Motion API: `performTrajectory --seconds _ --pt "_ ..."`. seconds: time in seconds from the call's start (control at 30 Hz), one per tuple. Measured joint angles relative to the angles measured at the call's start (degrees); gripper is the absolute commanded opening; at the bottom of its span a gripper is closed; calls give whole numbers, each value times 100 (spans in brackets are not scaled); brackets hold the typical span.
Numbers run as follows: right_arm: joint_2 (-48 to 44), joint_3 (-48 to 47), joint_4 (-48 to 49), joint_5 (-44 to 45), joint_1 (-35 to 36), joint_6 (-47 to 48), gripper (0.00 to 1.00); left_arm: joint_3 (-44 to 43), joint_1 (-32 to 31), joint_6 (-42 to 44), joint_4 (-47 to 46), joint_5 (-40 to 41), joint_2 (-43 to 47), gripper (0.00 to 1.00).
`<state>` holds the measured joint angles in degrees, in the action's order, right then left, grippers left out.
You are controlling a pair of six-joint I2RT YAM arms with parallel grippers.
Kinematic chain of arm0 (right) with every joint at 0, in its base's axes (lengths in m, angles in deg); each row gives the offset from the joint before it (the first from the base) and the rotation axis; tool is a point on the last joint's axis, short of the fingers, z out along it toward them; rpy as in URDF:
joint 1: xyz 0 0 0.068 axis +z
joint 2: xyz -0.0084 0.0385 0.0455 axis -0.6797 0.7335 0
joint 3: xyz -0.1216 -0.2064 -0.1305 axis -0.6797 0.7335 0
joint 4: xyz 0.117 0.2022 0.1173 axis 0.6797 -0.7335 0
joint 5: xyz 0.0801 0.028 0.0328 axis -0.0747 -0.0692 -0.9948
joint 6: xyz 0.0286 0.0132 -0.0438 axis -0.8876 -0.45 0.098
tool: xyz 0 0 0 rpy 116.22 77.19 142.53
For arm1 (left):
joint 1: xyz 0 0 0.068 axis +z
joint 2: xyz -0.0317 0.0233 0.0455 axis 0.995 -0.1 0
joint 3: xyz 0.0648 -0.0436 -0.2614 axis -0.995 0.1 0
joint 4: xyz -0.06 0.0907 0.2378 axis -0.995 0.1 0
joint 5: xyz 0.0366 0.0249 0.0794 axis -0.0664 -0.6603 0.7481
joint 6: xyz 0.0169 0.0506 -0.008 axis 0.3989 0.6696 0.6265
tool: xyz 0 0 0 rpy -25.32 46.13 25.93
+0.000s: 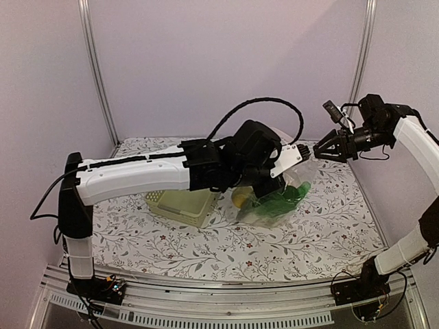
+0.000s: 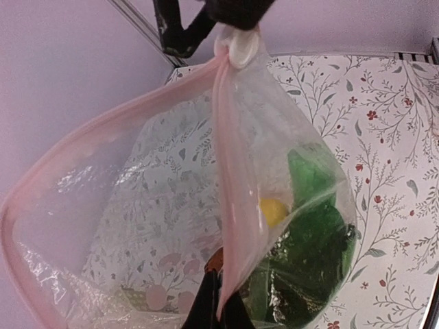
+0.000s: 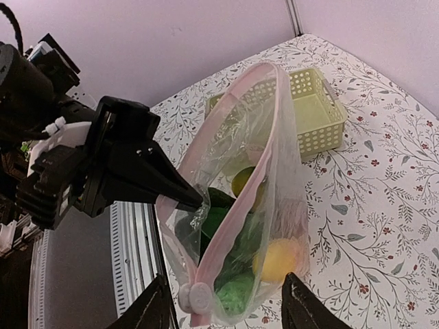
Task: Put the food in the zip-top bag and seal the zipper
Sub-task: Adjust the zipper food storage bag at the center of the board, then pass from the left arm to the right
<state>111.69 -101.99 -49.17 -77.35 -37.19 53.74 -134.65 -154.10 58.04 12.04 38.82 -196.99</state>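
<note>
The clear zip-top bag hangs above the table with its mouth open. Green, yellow and yellow-green toy food lies inside it. The pink zipper strip loops round the mouth and ends at a white slider. My left gripper is shut on the zipper strip and holds the bag up; it also shows in the top view. My right gripper is open and straddles the slider end of the bag, and it shows in the top view too.
A pale green lattice basket stands on the floral cloth to the left of the bag; it also shows in the right wrist view. The left arm stretches across the table. Walls close in at the back and sides.
</note>
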Motion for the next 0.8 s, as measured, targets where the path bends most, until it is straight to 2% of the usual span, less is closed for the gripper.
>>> performTrajectory --seconds 0.2,0.33,0.53,0.8 --pt "-470 485 -11 4 0 319 53 0 50 -107 131 -87 101 0" --pt "-520 667 111 -4 0 376 45 0 63 -166 247 -157 101 0" --pt "-577 955 669 -42 59 385 43 -2 87 -216 337 -267 101 0" --pt "-780 1377 1397 31 514 415 39 -13 234 -313 420 -378 101 0"
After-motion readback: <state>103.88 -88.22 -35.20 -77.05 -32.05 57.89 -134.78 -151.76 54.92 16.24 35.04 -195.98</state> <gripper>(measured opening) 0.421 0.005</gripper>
